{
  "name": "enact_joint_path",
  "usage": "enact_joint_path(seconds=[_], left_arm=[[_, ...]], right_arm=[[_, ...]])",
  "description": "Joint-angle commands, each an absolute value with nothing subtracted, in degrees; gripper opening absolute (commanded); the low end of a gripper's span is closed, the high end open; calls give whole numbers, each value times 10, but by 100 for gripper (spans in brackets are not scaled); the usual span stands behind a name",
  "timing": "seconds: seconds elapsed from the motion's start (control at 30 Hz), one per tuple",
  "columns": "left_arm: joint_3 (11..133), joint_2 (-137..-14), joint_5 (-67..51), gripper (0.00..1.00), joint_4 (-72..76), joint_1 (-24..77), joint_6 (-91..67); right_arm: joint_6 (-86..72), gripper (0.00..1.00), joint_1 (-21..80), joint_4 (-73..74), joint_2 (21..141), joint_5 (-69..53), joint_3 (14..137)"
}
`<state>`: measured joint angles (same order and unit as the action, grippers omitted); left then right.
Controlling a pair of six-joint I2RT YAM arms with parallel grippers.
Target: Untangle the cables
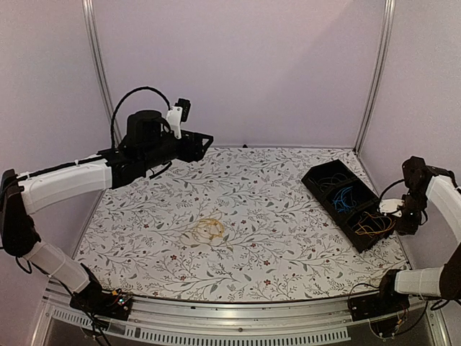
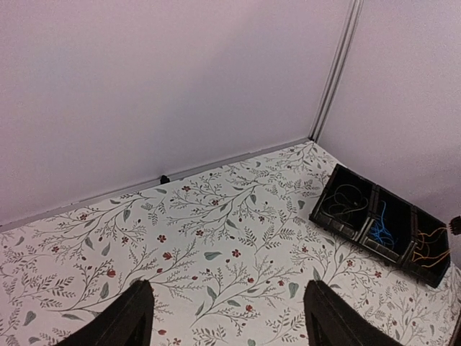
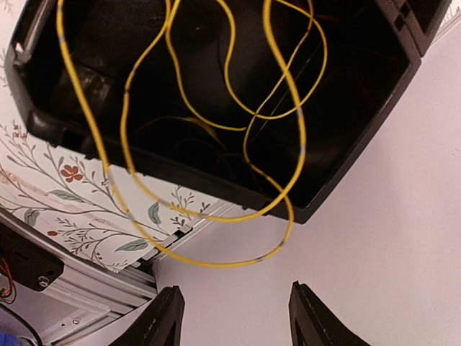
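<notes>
A small tangle of yellow-orange cables (image 1: 210, 231) lies on the floral table, in the middle. More yellow cables (image 1: 373, 225) sit in the near compartment of a black tray (image 1: 314, 182). In the right wrist view these yellow loops (image 3: 216, 137) hang over the tray's rim (image 3: 338, 198). Blue cables (image 1: 343, 197) fill the middle compartment and also show in the left wrist view (image 2: 382, 229). My left gripper (image 1: 205, 140) is open and empty, high above the table's far left (image 2: 227, 321). My right gripper (image 1: 400, 216) is open and empty just past the tray's near end (image 3: 238, 317), not touching the yellow loops.
The tray's far compartment (image 2: 346, 198) holds thin dark wires. Pale walls close in at the back and at both sides, with the right wall (image 3: 374, 252) close behind the tray. An aluminium rail (image 1: 238, 328) runs along the near edge of the table.
</notes>
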<state>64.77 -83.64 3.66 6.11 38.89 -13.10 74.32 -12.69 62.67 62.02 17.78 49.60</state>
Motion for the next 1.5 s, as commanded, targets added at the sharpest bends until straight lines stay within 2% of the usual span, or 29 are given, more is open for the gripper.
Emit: enact_joint_path(seconds=[0.0,0.3,0.63,0.83,0.93,1.0,1.07,1.17,1.3,1.47], left_arm=[[653,-834,35,73,63,395,-134],[654,-840,36,73,62,395,-134],[653,-840,37,73,62,396,-134],[652,-846,42,73,63,396,-133],[655,-853,52,74,59,397,-118],[664,-862,82,75,42,401,-93],[687,-872,97,76,-19,401,-94],[700,-865,102,75,-113,397,-129],[634,-806,84,73,-163,394,-198],[563,-768,69,67,-224,393,-282]], right_arm=[[716,54,-123,597,658,158,539],[711,47,-99,556,687,119,532],[674,5,-56,535,731,101,528],[669,1,-55,520,749,100,523],[668,6,-55,531,746,100,537],[673,19,-55,562,733,96,561],[680,36,-55,618,718,85,606],[690,48,-55,693,694,75,683],[710,56,-55,735,675,15,758],[678,59,-41,732,701,-171,779]])
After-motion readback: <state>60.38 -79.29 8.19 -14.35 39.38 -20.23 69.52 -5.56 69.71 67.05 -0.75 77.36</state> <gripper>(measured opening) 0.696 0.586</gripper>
